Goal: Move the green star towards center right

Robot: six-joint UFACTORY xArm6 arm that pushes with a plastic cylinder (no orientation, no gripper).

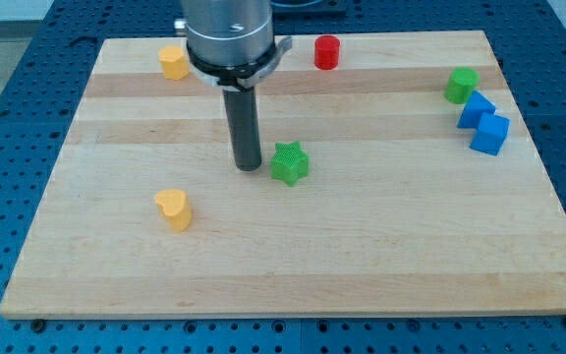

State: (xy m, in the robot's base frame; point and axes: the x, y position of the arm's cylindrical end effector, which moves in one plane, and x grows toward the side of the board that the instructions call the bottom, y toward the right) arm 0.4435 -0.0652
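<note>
My tip (249, 165) rests just left of the green star (290, 162) on the wooden board (362, 256).

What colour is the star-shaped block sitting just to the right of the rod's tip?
Green. The green star sits just right of my tip, plain in the camera view.

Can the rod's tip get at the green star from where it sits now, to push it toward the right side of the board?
Probably yes. My tip sits just to the view's left of the green star, with only a small gap and no block between them. To the star's right the board shows no blocks until near the right edge.
</note>
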